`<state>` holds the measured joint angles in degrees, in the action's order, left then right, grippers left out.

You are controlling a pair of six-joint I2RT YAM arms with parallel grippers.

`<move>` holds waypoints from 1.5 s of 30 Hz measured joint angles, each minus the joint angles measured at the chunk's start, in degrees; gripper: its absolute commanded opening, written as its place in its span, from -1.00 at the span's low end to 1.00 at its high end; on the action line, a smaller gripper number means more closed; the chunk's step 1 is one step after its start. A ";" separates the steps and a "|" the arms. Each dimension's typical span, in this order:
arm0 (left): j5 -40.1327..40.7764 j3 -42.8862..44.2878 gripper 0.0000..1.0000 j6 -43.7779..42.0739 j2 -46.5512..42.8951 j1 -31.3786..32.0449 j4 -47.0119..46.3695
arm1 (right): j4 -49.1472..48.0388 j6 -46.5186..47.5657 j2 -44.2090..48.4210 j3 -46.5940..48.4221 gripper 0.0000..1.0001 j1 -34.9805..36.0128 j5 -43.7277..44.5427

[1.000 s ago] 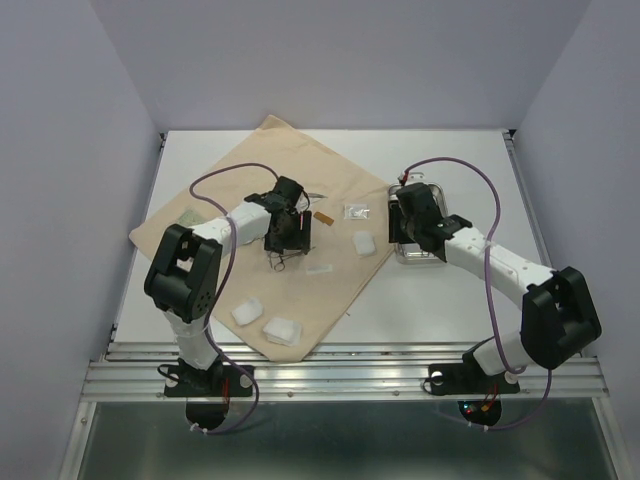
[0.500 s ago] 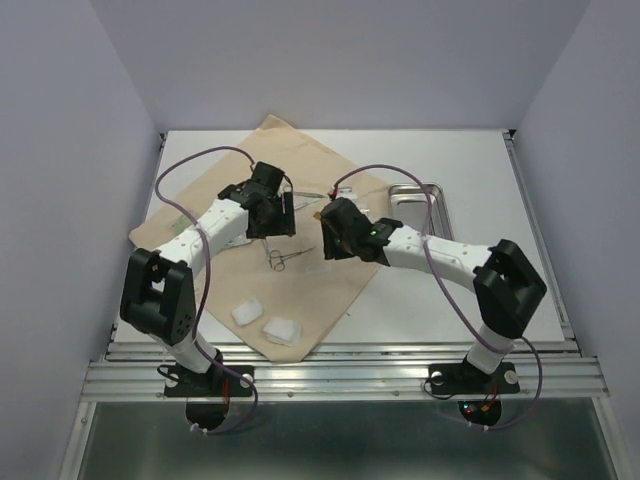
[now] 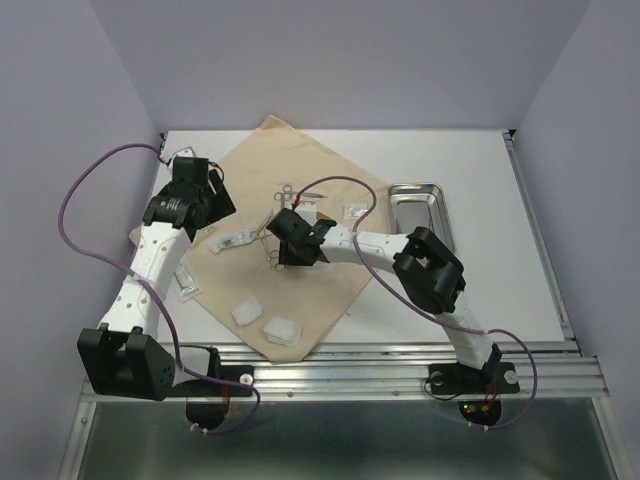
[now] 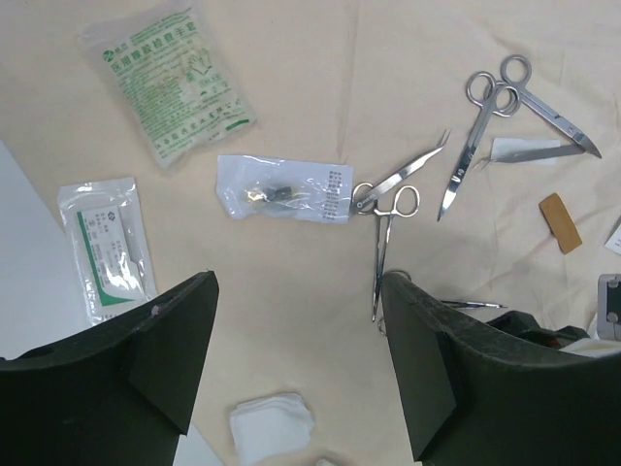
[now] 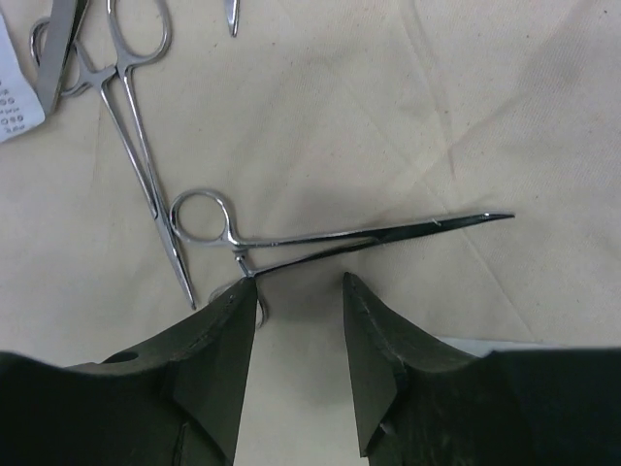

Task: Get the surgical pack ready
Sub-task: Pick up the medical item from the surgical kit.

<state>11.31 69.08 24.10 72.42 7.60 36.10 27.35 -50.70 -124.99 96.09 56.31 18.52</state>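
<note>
The beige cloth [image 3: 335,180] lies spread across the table's middle, and it also fills the left wrist view [image 4: 320,58]. The steel tray [image 3: 418,187] stands to its right, off the cloth. My right gripper [image 5: 299,311] is open and low over the cloth [image 5: 466,87], and silver forceps [image 5: 340,236] lie just beyond its fingertips. My left gripper [image 4: 296,364] is open, empty and high over the cloth's left part. Below it lie scissors [image 4: 480,121], more forceps [image 4: 380,248] and a white gauze pad [image 4: 272,427]. Two gauze pads [image 3: 247,311] lie near the cloth's front corner.
A green-printed packet [image 4: 170,78], a clear packet [image 4: 286,189] and a white packet [image 4: 107,248] lie at the cloth's left side. A small brown strip [image 4: 560,221] lies near the scissors. A second pair of forceps [image 5: 146,184] lies left of my right gripper. White walls enclose the table.
My right arm has swung from the tray to the middle of the cloth, down over the forceps. My left arm has pulled back and up to the cloth's left edge.
</note>
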 measured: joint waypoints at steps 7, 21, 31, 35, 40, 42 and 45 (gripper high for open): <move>0.11 -2.62 0.60 -0.07 -1.90 -1.79 0.17 | 2.91 -1.88 -3.93 6.01 -0.01 -0.20 2.03; -0.57 -3.13 0.60 -0.79 -2.84 -1.84 0.15 | 8.94 0.00 -12.31 20.00 0.01 -1.33 6.62; -0.74 -3.67 0.59 -1.03 -2.91 -1.84 0.02 | 10.71 2.89 -14.45 23.32 -0.31 -1.44 9.90; -0.76 -3.82 0.60 -1.14 -2.91 -1.84 -0.04 | 11.23 4.42 -15.10 24.15 -0.53 -1.55 11.76; -0.74 -3.82 0.60 -1.18 -2.91 -1.84 -0.07 | 11.52 5.64 -15.30 24.24 -0.65 -1.57 13.40; -0.74 -3.82 0.60 -1.18 -2.91 -1.84 -0.07 | 11.50 5.92 -15.30 24.24 -0.68 -1.55 13.55; -0.74 -3.82 0.60 -1.18 -2.91 -1.84 -0.09 | 11.47 6.95 -15.30 24.24 -0.74 -1.55 13.66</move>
<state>10.57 65.25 22.92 69.52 5.76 36.01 38.83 -43.75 -140.29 120.33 54.76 32.18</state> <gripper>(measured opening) 0.797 0.187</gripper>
